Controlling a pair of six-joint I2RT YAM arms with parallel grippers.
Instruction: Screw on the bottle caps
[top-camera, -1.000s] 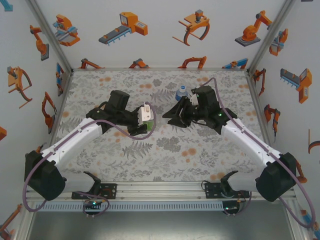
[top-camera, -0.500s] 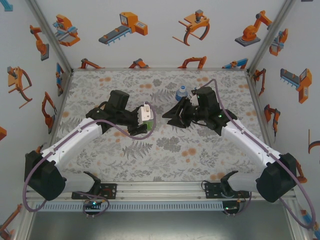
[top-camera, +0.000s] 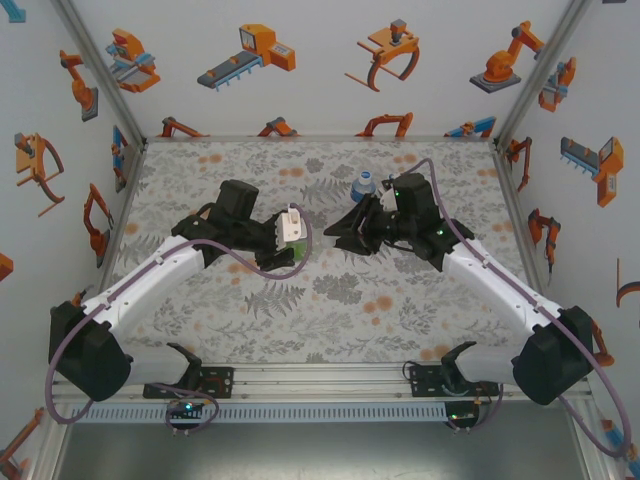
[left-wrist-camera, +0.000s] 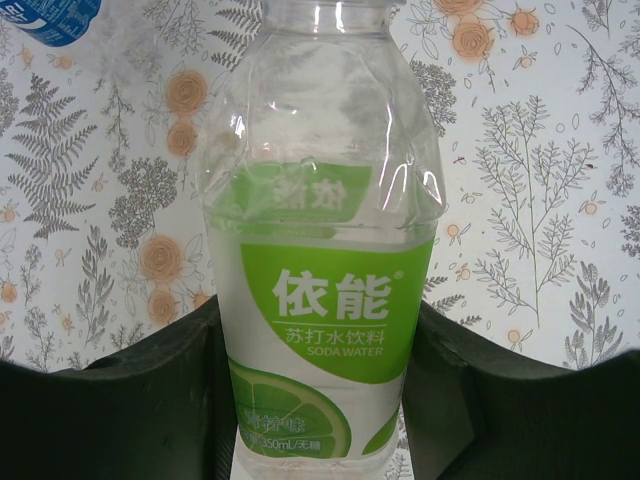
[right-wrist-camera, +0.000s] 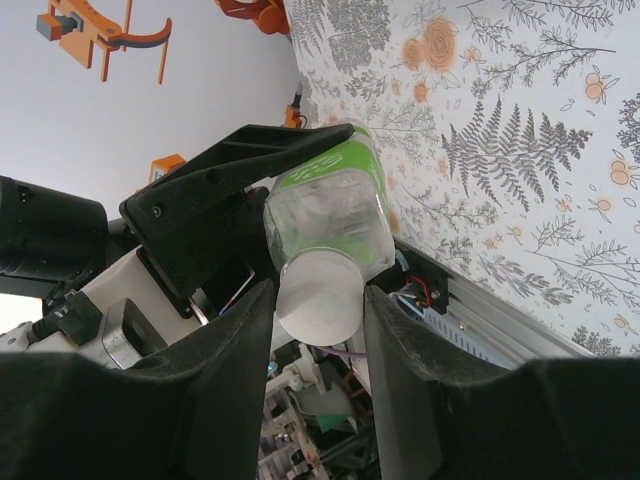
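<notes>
The clear bottle (left-wrist-camera: 325, 300) wears a lime-green label with white lettering; its cap (right-wrist-camera: 318, 295) is whitish. The second bottle (left-wrist-camera: 45, 15), upper left of the left wrist view, shows blue. The tabletop (left-wrist-camera: 540, 200) is white with grey ferns and orange flowers.

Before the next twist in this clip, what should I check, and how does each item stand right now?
1. Left end effector shut on the green-label bottle: ok.
2. Cap sitting on that bottle's neck: ok.
3. Right end effector closed around the cap: not yet, still closing.
4. Cap fully threaded down: cannot tell.
5. Blue-label bottle upright on the table, close behind the right end effector: ok.
6. Blue-label bottle capped: ok.
</notes>
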